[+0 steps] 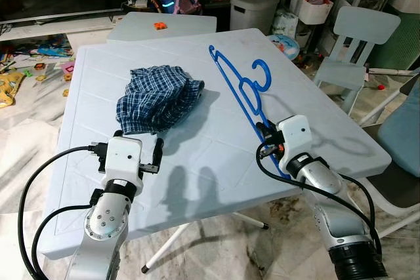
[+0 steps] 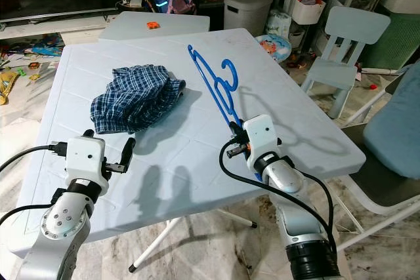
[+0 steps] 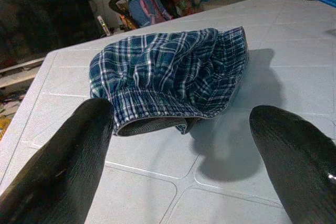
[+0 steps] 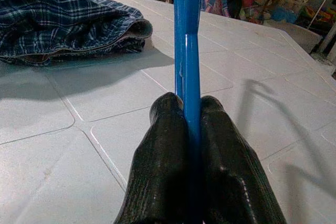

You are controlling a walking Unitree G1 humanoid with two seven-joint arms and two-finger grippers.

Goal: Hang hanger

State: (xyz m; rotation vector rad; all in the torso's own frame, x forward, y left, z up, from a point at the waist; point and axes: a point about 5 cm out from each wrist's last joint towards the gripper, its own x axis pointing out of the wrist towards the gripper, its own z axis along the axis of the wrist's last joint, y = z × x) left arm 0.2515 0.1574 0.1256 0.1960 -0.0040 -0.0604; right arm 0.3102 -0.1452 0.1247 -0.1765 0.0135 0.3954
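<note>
A blue plastic hanger stands tilted over the right half of the white table, its hook pointing to the right. My right gripper is shut on the hanger's lower bar near the table's front right. A crumpled blue plaid garment lies left of the hanger, on the table's middle. My left gripper is open just in front of the plaid garment, nothing between its fingers.
A pale blue child's chair stands to the right of the table. A second small table and a white bin are behind it. Toys litter the floor at the left.
</note>
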